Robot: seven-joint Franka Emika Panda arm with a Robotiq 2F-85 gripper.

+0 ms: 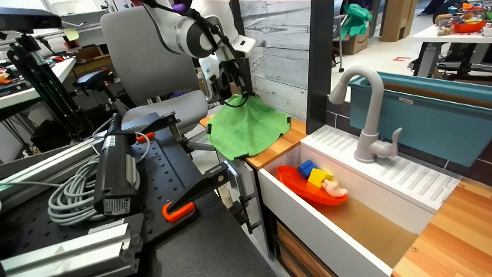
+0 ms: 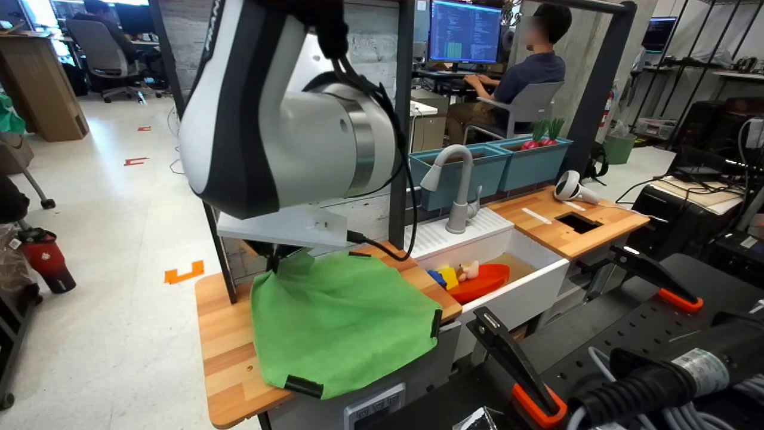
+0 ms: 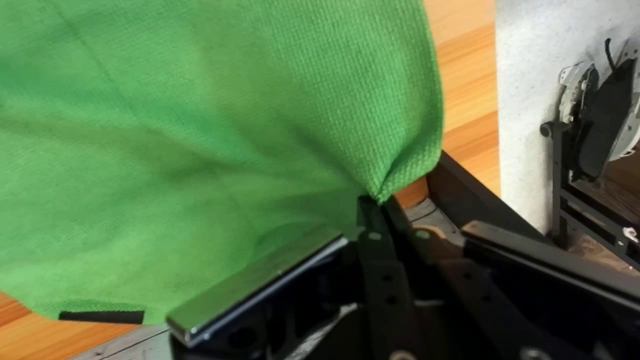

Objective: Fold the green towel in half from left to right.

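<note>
The green towel [image 1: 246, 132] lies spread on the wooden counter in both exterior views [image 2: 352, 328]. Black strips show at three of its corners. My gripper [image 3: 380, 202] is shut on the towel's remaining corner, pinched between the fingertips in the wrist view. That corner is raised, and folds run from it down into the towel [image 3: 200, 130]. The rest of the towel lies on the counter, with its front edge reaching past the counter's front edge. In an exterior view the gripper [image 2: 273, 263] is partly hidden under the arm, beside the back panel.
The wooden counter [image 2: 233, 382] shows around the towel. A grey wood-patterned panel [image 1: 282, 57] and a black post [image 1: 321, 69] stand behind it. Beside it is a white sink [image 2: 540, 263] with a red boat-shaped dish [image 1: 303, 190], toy pieces and a grey faucet [image 1: 371, 115].
</note>
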